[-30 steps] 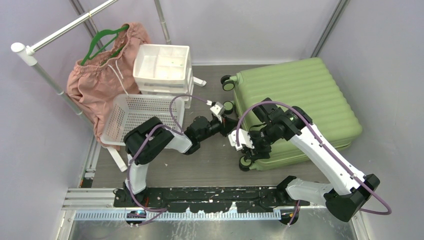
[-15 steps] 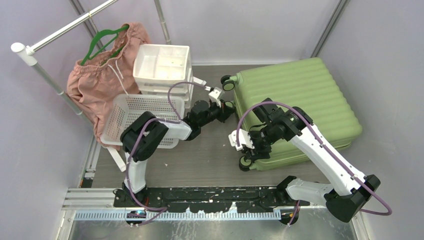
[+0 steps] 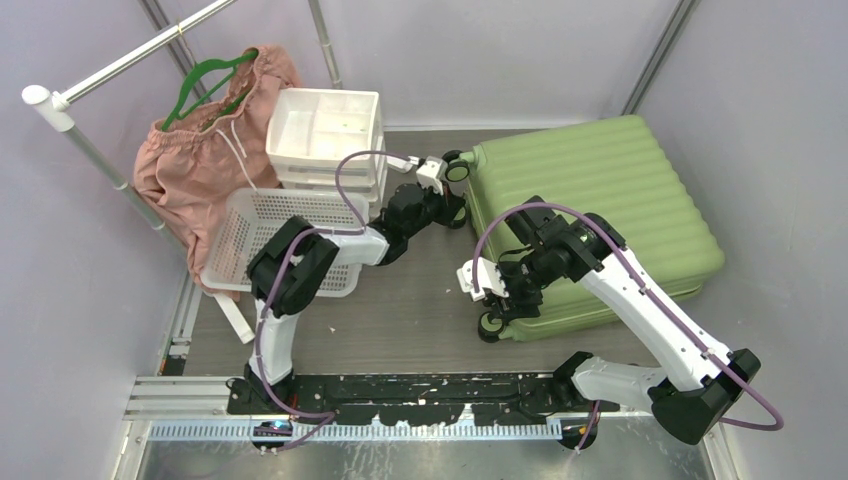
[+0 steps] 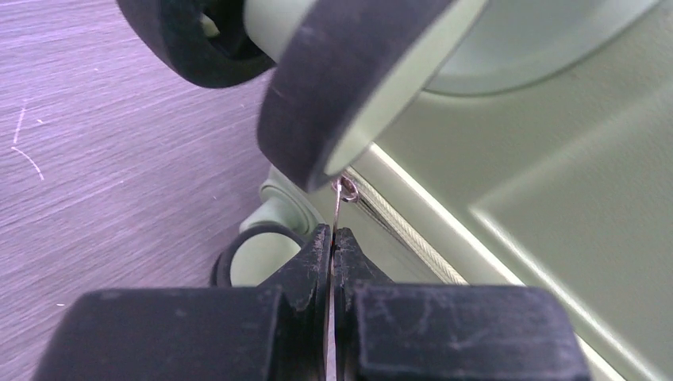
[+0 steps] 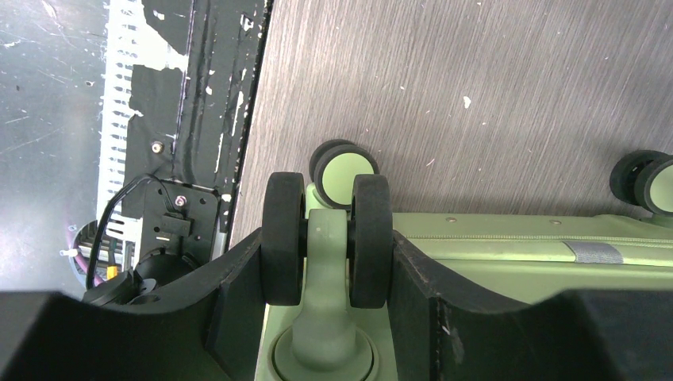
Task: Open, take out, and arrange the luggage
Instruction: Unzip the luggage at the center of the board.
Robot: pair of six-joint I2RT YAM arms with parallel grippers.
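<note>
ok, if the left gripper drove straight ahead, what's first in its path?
Likely a wheel of the luggage, just beyond its tips: the left gripper, shut on the zipper pull, points at it. Depth is unclear.

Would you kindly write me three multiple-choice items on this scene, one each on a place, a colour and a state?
1. Where is the white basket? A) left of the luggage B) on top of it C) right of it
2. What colour is the hanger? A) red B) green C) black
3. What is the left gripper doing? A) standing open B) shut on the zipper pull C) shut on a wheel
Key: 1 A, the top view shows it left of the luggage; 2 B, it is green against the pink garment; 3 B, the wrist view shows the fingers pinching the thin pull.
</note>
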